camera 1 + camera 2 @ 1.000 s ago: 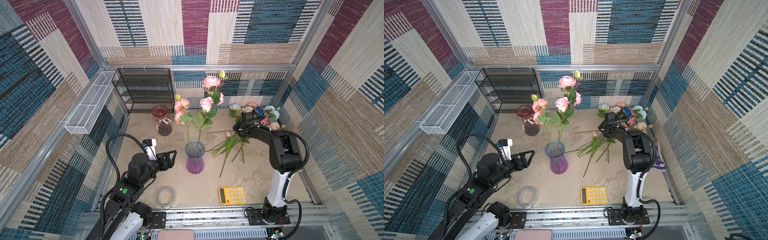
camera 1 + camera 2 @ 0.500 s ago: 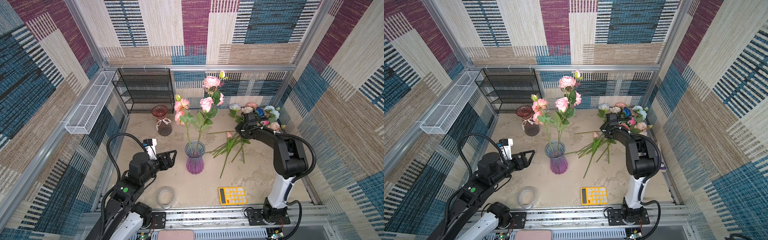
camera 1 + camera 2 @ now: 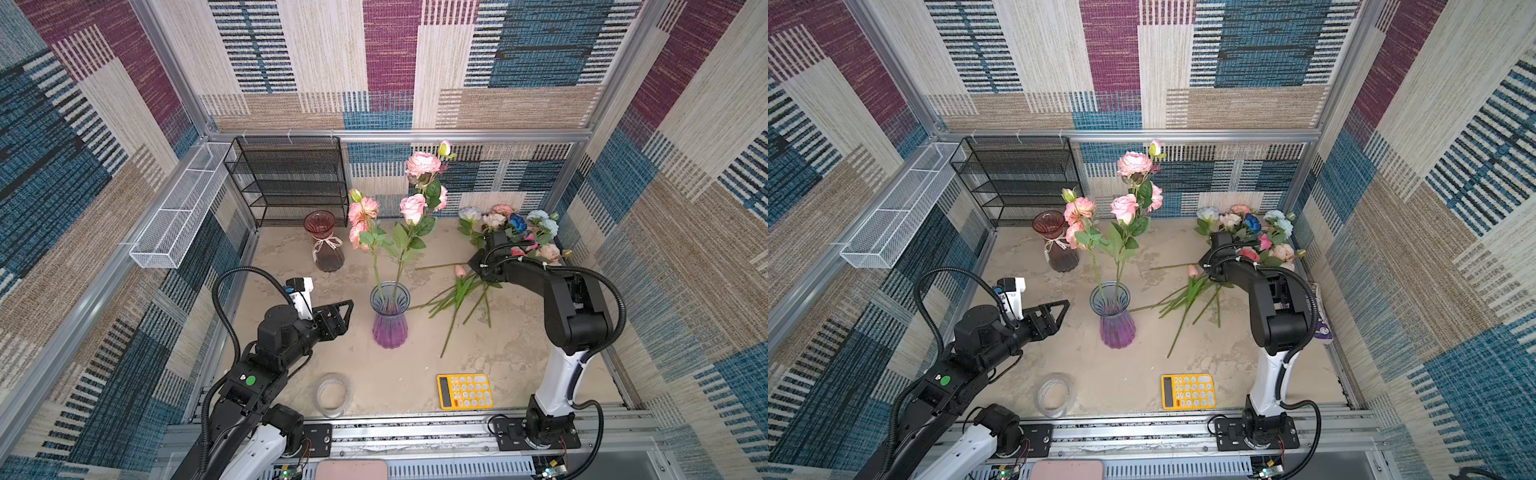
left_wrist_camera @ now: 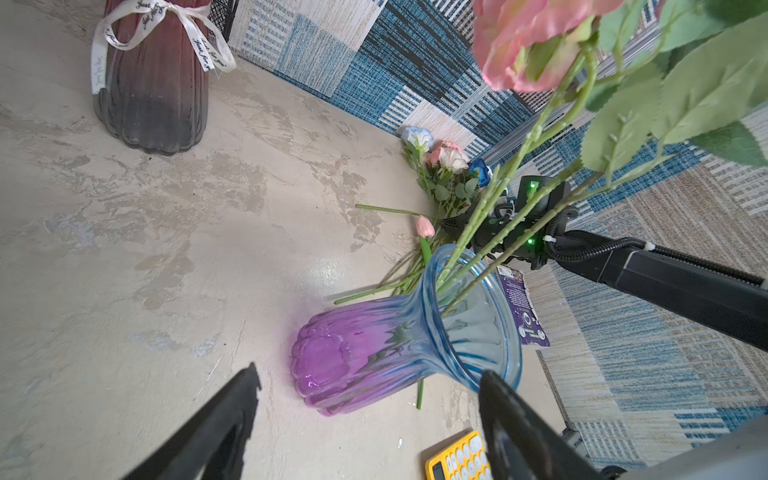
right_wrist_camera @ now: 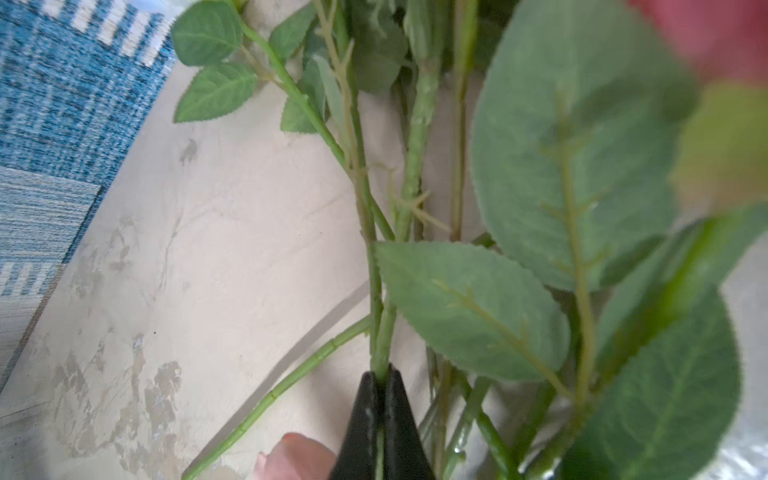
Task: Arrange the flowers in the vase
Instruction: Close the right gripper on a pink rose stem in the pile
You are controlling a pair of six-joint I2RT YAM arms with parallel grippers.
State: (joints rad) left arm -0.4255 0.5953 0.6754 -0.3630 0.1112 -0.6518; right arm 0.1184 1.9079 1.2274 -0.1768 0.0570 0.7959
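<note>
Pick-up in hand. Long-stemmed artificial roses (image 3: pixel 509 230) heaped on table (image 3: pixel 399 370) right of purple-blue fluted glass vase (image 3: pixel 390 316). One green stem (image 5: pixel 387 332) pinched by closed right tool (image 5: pixel 382 376). Left tool (image 4: pixel 370 373), left of vase, gaped wide, empty. Next: stem to be untangled, lifted, lowered into vase.

— Do we find anything to read here?
— On the white ribbon (image 4: pixel 203 43) tied round the dark red vase (image 4: pixel 153 95) we see black cursive script, repeated along its length. It looks like "Just for you", though we cannot vouch for every letter.
— And the purple card (image 4: pixel 519 303) lying by the wall?
— We see white print on it, too small to read.
— The yellow calculator (image 3: pixel 464 391)?
— Its keys bear marks, but we make out no figure.
</note>
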